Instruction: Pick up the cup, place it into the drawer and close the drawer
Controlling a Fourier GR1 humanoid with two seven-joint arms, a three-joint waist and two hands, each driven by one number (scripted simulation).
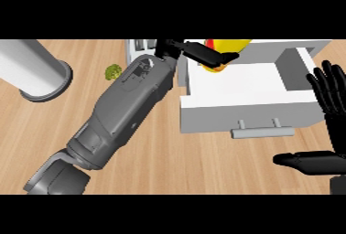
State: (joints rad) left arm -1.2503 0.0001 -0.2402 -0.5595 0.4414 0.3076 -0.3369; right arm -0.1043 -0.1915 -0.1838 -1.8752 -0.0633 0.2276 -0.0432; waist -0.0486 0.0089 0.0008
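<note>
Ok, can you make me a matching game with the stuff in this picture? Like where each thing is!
Things:
1. cup
2. drawer
3. right hand
4. green thing

Places or states:
A. lying on the wooden counter, left of the grey forearm
B. open and resting, fingers up, at the view's right edge
C. yellow, held in the left hand above the drawer's back
D. white, pulled open, handle toward the robot

Pairs: 1-C, 2-D, 3-B, 4-A

grey forearm (125, 109), seemingly glossy black hands (332, 91)
</note>
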